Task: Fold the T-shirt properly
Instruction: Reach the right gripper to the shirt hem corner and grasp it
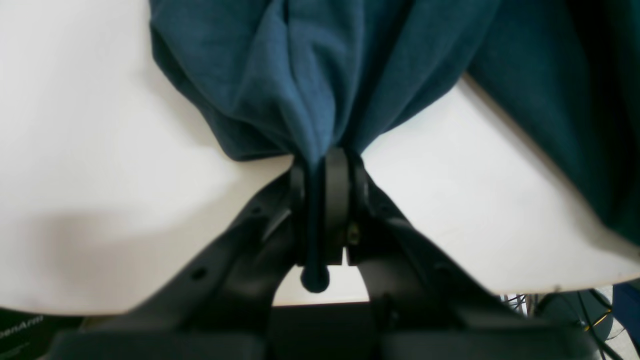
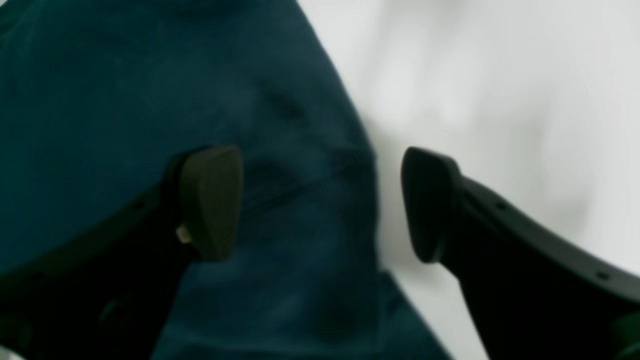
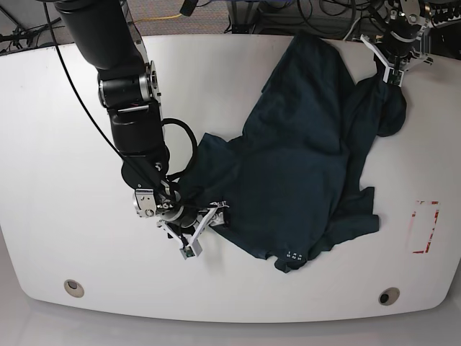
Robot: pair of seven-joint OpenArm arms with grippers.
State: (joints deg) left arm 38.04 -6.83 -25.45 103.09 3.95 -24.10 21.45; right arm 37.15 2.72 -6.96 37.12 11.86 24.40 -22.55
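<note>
The T-shirt (image 3: 302, 158) is soft, light and floppy, lying bunched toward the tabletop's (image 3: 57, 180) far right corner, so grab edges: left gripper (image 1: 325, 165) pinches it, right gripper (image 2: 320, 205) is open.

Left hand (image 1: 327, 165) clamped shut, raised; right hand (image 2: 320, 202) spread wide, low.

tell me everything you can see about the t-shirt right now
The T-shirt is dark teal-navy, plain, soft-looking fabric, with a small white printed mark near its near hem. It lies crumpled and unfolded on the white table, creased and partly doubled over itself. The left gripper is shut on a bunched fold at the far corner, lifting it into a hanging drape. The right gripper stands open over the shirt's opposite edge, holding nothing.
</note>
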